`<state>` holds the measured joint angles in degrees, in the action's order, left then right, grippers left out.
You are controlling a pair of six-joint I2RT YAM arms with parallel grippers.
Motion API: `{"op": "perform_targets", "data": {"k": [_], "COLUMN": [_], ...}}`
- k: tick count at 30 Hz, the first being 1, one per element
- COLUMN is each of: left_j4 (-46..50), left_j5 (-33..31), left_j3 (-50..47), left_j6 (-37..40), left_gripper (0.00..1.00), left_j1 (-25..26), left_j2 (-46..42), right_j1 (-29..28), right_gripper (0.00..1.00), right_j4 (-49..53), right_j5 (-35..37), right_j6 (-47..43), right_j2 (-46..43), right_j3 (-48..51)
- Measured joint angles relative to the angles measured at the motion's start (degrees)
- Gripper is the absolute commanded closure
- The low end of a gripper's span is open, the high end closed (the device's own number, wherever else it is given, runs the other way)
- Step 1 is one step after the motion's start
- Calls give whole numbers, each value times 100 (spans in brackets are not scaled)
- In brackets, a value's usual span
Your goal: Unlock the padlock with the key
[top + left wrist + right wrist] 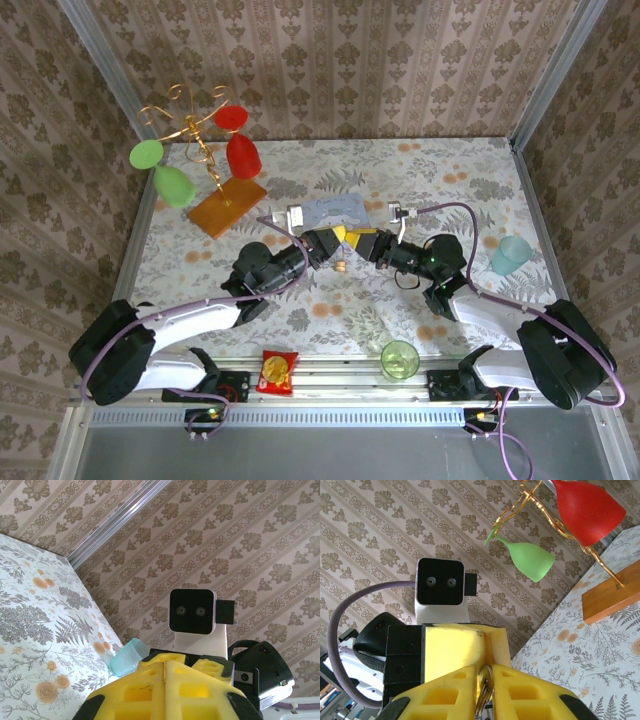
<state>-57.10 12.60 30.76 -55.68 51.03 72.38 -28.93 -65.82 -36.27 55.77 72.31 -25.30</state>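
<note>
Your right gripper [485, 672] pinches the padlock [482, 695] between its fingertips. Your left gripper [165, 666] is fully closed, just opposite it.

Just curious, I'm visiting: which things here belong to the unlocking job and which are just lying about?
Job: left gripper, right gripper, small metal piece pinched by the right one (padlock or key, unclear).
Lying about: goblet stand, pale blue tin, teal cup, green cup, snack packet.

Yellow right hand [358, 240], floral tablecloth [440, 180], red goblet [243, 155]
</note>
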Motion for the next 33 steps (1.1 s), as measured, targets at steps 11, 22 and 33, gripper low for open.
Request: {"op": "perform_targets", "data": {"k": [11, 22, 33], "left_j4": [-4, 2732, 2970], "left_j5": [-79, -1189, -1040], "left_j3": [-240, 326, 400], "left_j6": [-39, 975, 1290], "left_gripper": [0, 0, 18], "left_j1": [-188, -313, -321], "left_j2": [-57, -1202, 1172], "right_j1": [17, 17, 157], "right_gripper": [100, 100, 100], "right_j4": [33, 2953, 4789], "right_j5": [-17, 1113, 2625], "right_j6": [-15, -776, -570], "right_j2": [-2, -935, -1156], "right_j3": [4, 151, 595]}}
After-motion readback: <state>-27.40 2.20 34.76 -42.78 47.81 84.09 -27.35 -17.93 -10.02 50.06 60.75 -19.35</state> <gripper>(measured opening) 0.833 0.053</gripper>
